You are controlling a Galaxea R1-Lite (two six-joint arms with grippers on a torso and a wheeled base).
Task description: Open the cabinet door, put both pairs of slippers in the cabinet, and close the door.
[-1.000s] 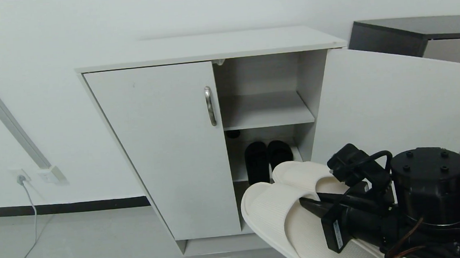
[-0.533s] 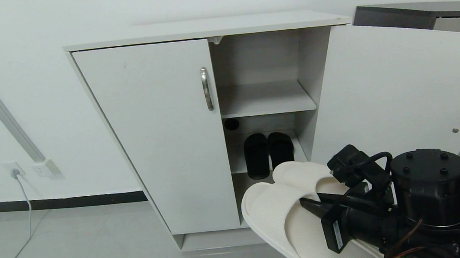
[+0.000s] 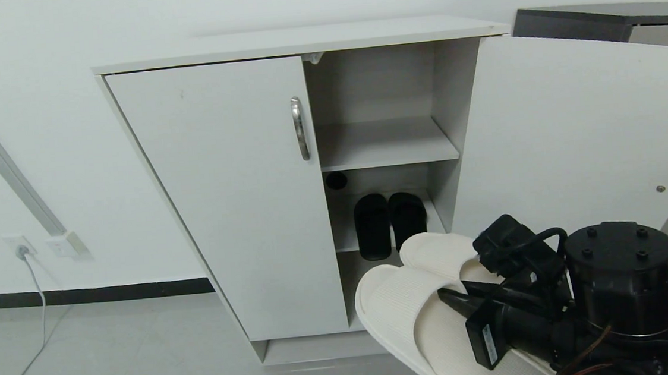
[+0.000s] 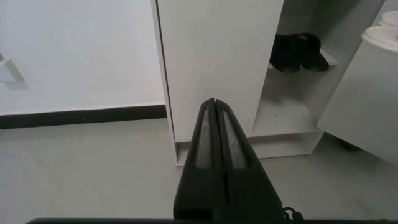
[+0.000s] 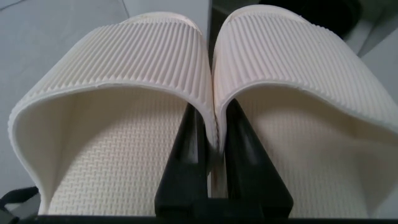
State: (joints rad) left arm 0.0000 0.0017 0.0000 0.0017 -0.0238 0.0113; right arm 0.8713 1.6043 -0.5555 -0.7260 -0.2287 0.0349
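White slippers (image 5: pixel 124 81), inner edges together inside the right pincer (image 5: pixel 214 124)

Probably a home entryway: shoe cabinet (image 3: pixel 222 202) against bare wall (image 3: pixel 34 86), socket (image 3: pixel 18 245), tiled floor (image 3: pixel 115 359).

Bright, even indoor light; soft shadow inside cabinet (image 3: pixel 374 89)

2 white slippers (image 3: pixel 400 307), 2 black slippers (image 3: pixel 373 226), 1 cabinet (image 3: pixel 298 38)
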